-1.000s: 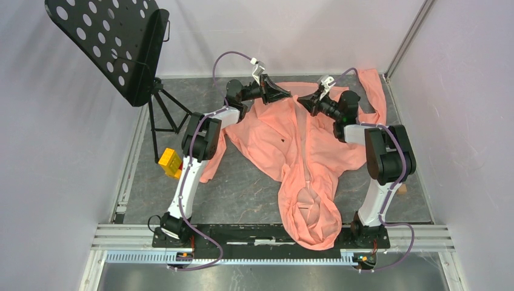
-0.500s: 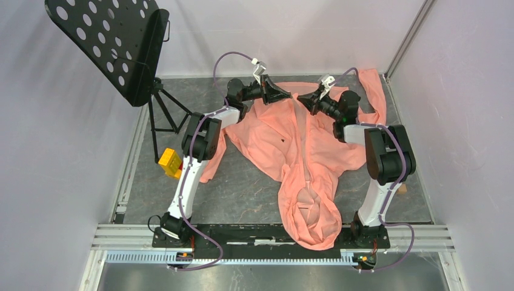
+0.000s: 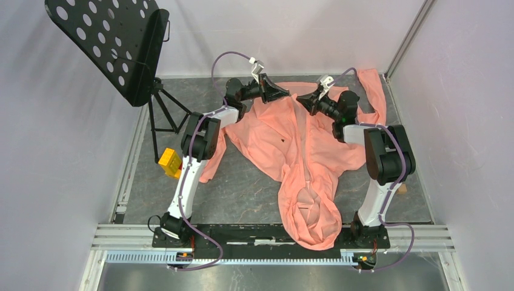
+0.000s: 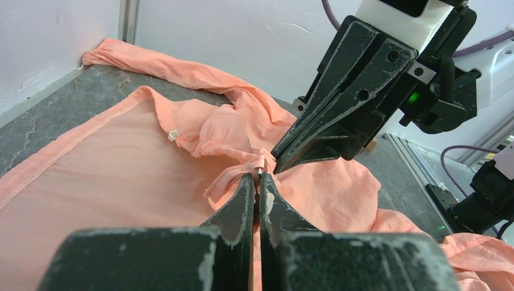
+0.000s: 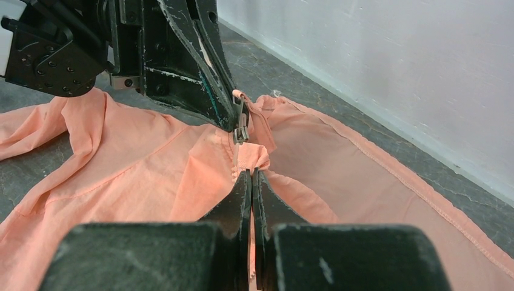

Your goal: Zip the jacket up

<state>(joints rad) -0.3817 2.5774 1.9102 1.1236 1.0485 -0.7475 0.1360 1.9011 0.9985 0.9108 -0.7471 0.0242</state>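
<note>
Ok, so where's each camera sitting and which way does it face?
Top external: above and behind the bases, looking down on the jacket; both arms show.
Left wrist: on the left arm, looking past the left end effector at the right end effector.
Right wrist: on the right arm, looking past its own fingers at the left end effector.
Shared: both wrist views show the pinched fabric.

A robot lab cell: plain white panel walls (image 3: 315, 36), an aluminium rail (image 3: 279, 258), a perforated black stand (image 3: 103, 42).
</note>
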